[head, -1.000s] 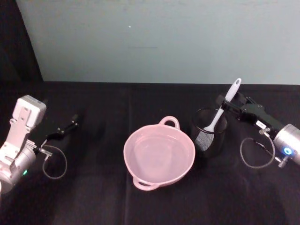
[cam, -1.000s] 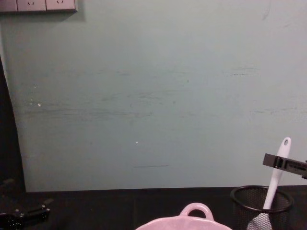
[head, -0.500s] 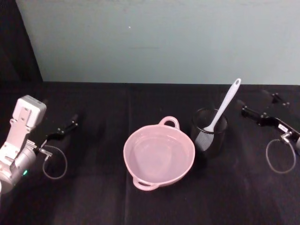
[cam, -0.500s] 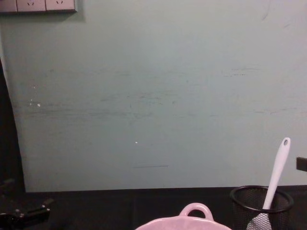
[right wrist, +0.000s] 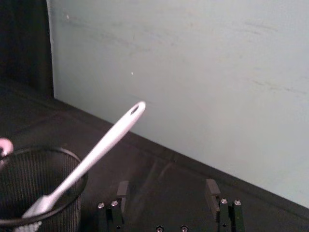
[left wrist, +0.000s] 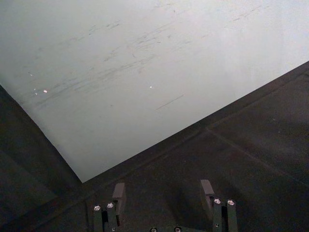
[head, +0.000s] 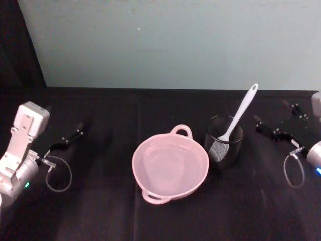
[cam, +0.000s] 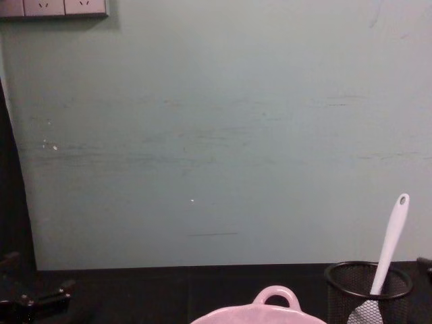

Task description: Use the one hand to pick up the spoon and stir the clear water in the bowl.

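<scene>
Standing nearest on the black table, the pale pink bowl is seen with clear water in it, one loop handle turned toward the robot and the other toward the wall. Just beside it, on the right and a little farther back, a black wire-mesh cup is placed, and the white spoon is propped inside it, blade down, with its holed handle end leaning up and to the right. To the right of the cup, apart from it, the right gripper is held low over the table; its jaws are spread wide and nothing is gripped between them. At the far left, the left gripper is parked near the table, its jaws likewise parted and empty. Behind everything, a pale green wall is seen.
</scene>
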Controlling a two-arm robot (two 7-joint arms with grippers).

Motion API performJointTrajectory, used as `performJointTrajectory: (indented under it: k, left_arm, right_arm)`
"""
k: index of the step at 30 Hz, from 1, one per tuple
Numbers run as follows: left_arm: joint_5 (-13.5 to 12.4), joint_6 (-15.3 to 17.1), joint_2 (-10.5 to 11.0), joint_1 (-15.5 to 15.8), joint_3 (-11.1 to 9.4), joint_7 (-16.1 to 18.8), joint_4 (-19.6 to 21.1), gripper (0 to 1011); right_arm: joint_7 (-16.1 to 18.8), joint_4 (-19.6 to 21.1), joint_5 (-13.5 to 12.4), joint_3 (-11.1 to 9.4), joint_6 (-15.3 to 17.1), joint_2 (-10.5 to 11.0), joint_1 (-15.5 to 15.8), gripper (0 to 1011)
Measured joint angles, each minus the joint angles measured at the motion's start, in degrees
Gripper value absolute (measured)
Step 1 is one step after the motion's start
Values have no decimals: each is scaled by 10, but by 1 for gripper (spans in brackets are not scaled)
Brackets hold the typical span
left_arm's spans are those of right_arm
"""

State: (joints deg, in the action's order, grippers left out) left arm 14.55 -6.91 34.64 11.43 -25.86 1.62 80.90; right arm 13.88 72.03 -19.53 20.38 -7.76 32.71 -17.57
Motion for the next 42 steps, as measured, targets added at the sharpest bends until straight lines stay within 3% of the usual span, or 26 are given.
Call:
performJointTrajectory:
  k: [6, 42]
  left_arm:
    - [0, 0, 0, 0, 0, 0, 0, 1005]
    - [0, 0, 0, 0, 0, 0, 0, 1005]
  right_arm:
    - [-7, -7, 18, 1, 9, -8, 0, 1003]
    - [-7, -8, 16, 2, 7, -8, 0, 1003]
